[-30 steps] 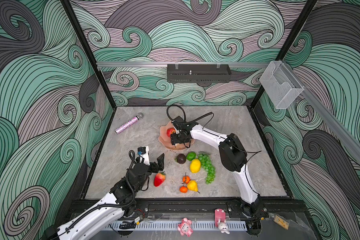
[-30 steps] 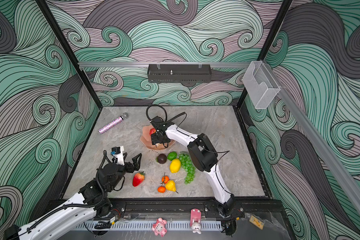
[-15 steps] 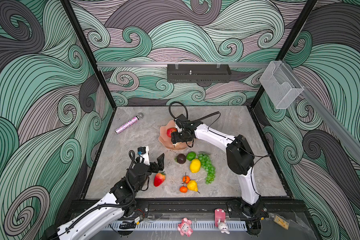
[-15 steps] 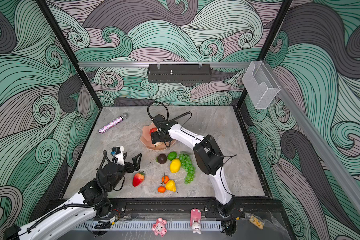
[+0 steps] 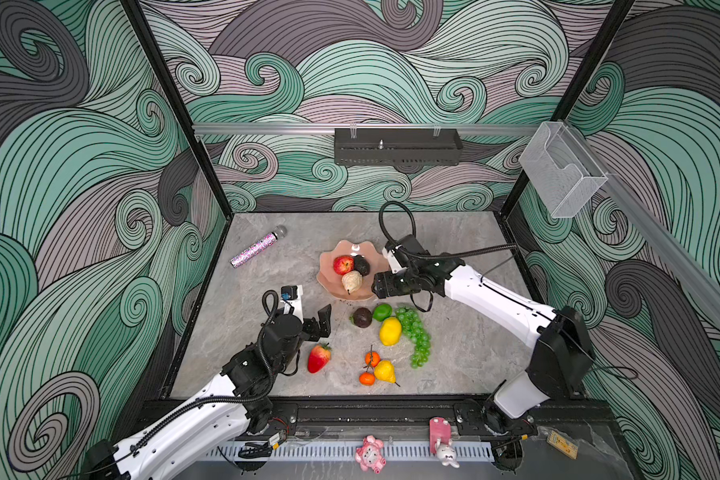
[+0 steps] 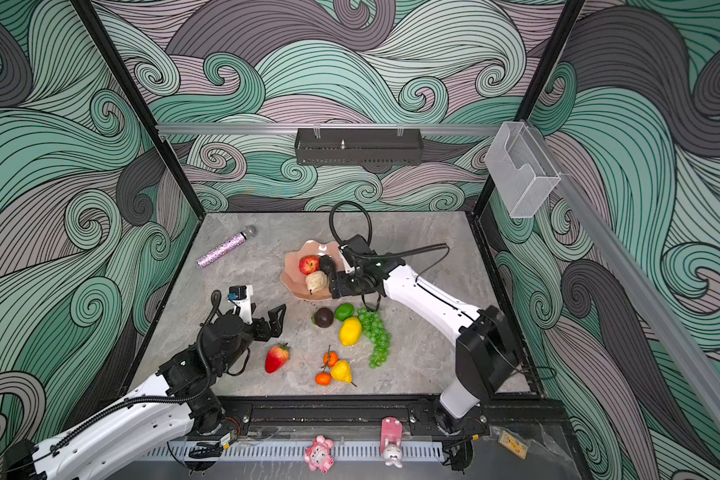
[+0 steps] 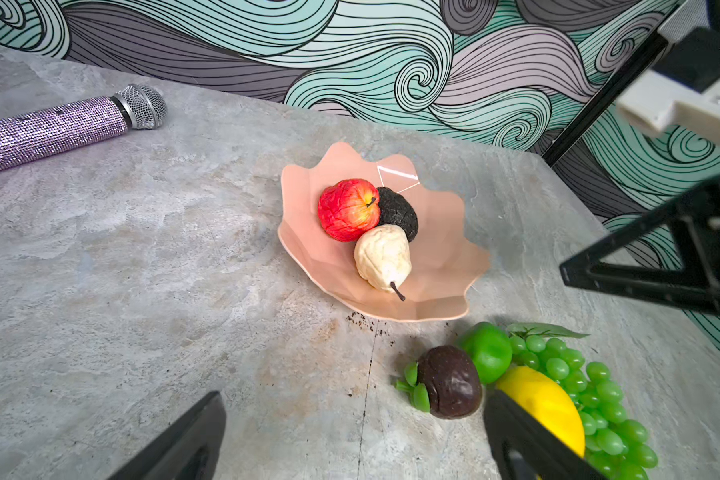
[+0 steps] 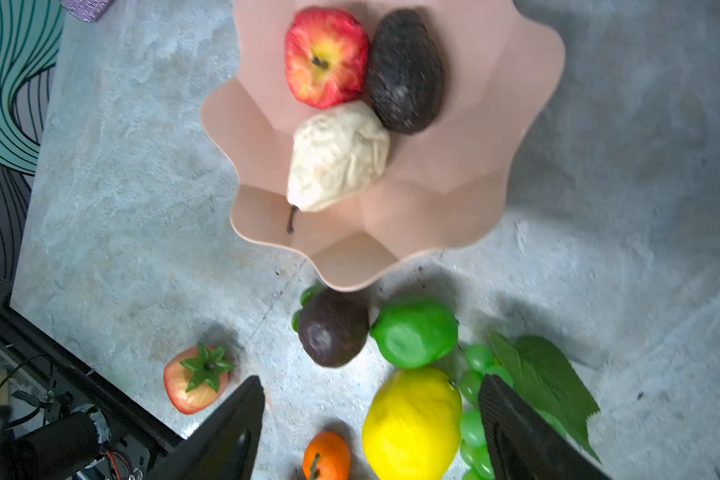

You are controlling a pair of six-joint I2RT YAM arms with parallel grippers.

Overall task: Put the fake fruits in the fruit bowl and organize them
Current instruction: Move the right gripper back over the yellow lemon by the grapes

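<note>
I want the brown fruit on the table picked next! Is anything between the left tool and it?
Nothing visible does. Only bare table lies between the open left tool and the brown fruit; the lime sits beyond it.
</note>
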